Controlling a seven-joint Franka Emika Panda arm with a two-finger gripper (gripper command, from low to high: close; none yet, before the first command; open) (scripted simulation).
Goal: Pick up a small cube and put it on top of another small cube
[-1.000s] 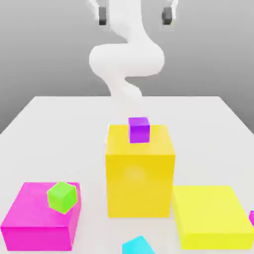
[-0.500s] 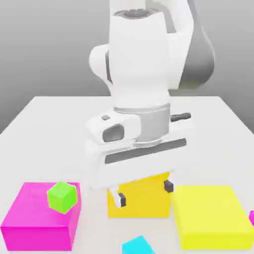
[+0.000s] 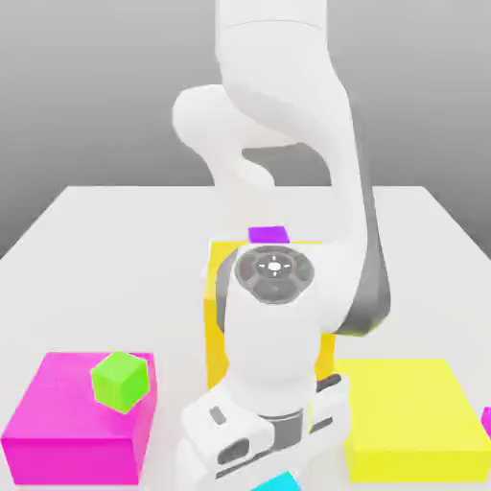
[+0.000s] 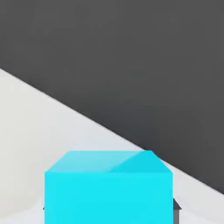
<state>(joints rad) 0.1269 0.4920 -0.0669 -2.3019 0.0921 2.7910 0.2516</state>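
Note:
The small cyan cube (image 4: 108, 188) sits between my gripper's (image 4: 109, 209) two dark fingers (image 4: 176, 204), one at each of its sides, on the white table near its edge. In the exterior view only a corner of the cyan cube (image 3: 284, 482) peeks out under the white hand (image 3: 259, 439) at the front of the table. The gripper is shut on it. The small lime-green cube (image 3: 121, 381) rests tilted on the large magenta block (image 3: 58, 436), toward the exterior view's left of the hand and apart from it.
A tall yellow block (image 3: 218, 288) stands behind the arm with a small purple cube (image 3: 268, 234) on top. A low yellow block (image 3: 408, 412) lies toward the exterior view's right. A bit of magenta (image 3: 486, 422) shows at the right border.
The arm has come down from high above to the table's front, over the cyan cube. The fingers, wide apart before, have closed on the cube.

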